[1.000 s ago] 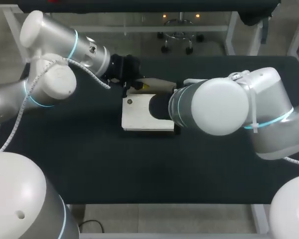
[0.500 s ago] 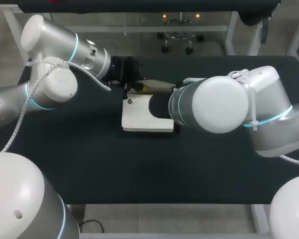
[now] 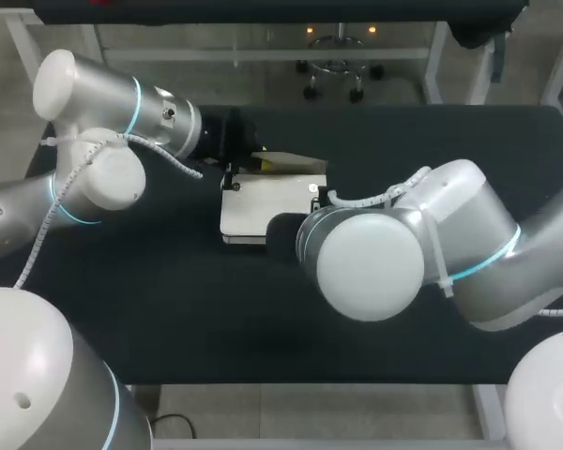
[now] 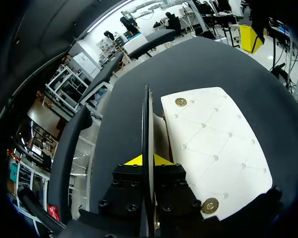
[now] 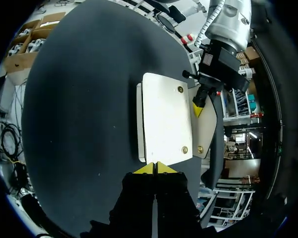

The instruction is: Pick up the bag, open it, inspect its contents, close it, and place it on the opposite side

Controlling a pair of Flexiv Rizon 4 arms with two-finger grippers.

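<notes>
A white quilted bag (image 3: pixel 253 208) lies near the table's middle with its flap (image 3: pixel 298 163) lifted open, tan inside showing. My left gripper (image 3: pixel 263 162) is shut on that flap; in the left wrist view the flap (image 4: pixel 147 124) stands edge-on between the yellow tips of the left gripper (image 4: pixel 148 160), beside the bag body (image 4: pixel 213 144) with its gold snaps. My right gripper (image 5: pixel 154 168) is shut and empty, just short of the near edge of the bag (image 5: pixel 166 119), with the left gripper (image 5: pixel 198 106) beyond. In the head view my right arm's elbow (image 3: pixel 371 262) hides its gripper.
The black table (image 3: pixel 169 309) carries nothing else. My right arm's bulky joints hang over its middle and right part. Bare tabletop (image 5: pixel 84 114) spreads beside the bag on the front and left sides.
My right arm has swung back toward the table's front, its gripper coming down close to the bag. The bag has shifted slightly left. My left gripper keeps hold of the flap.
</notes>
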